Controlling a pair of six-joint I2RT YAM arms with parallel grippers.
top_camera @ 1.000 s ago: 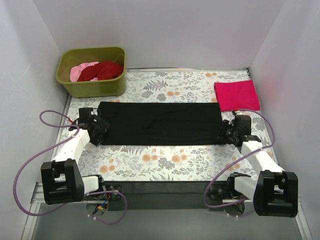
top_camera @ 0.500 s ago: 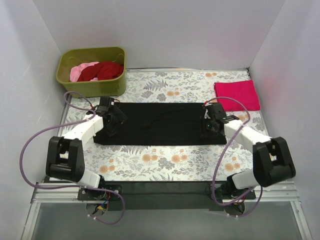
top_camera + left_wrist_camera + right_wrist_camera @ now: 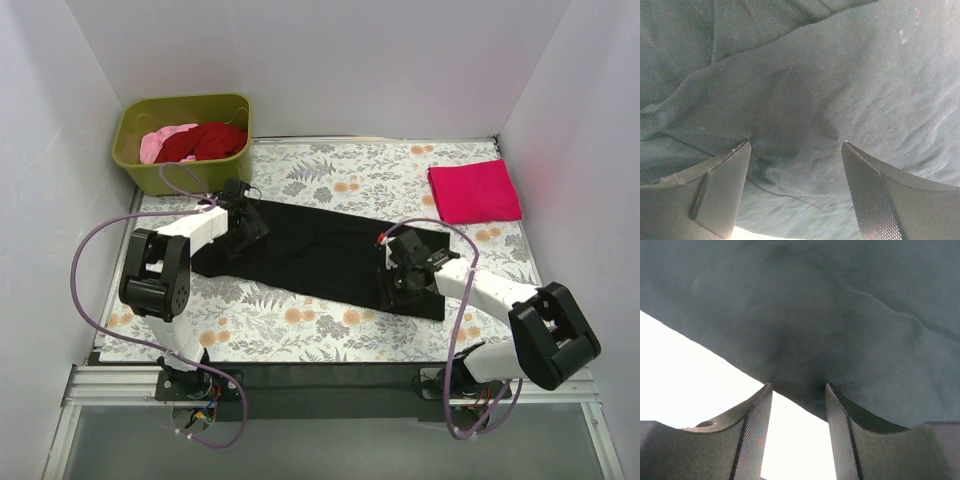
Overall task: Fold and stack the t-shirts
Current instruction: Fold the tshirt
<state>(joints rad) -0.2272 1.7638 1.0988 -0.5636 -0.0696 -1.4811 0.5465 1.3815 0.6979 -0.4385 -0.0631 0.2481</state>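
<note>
The black t-shirt point(image 3: 320, 250) lies as 1 long band across the floral table cloth point(image 3: 340, 180), and it's skewed, with its long axis running from far-left down to near-right. The left gripper point(image 3: 240, 224) is planted on the far-left end. In the wrist view its fingers point(image 3: 722, 185) are spread wide with flat cloth under them and nothing pinched, so it's released. The right gripper point(image 3: 398, 278) sits at the near-right end. Its 2 fingertips point(image 3: 757, 415) are partly apart with the shirt's edge just at the tips, and I can't tell if it's gripping.

My guess is more turning of the band on the table comes next, with each arm at its own end. The folded magenta t-shirt point(image 3: 475, 190) waits far-right, nearer the right arm. The dark red t-shirt point(image 3: 208, 140) and pale pink t-shirt point(image 3: 160, 143) sit in the green tub point(image 3: 185, 178). There's no label or writing I can read anywhere.
</note>
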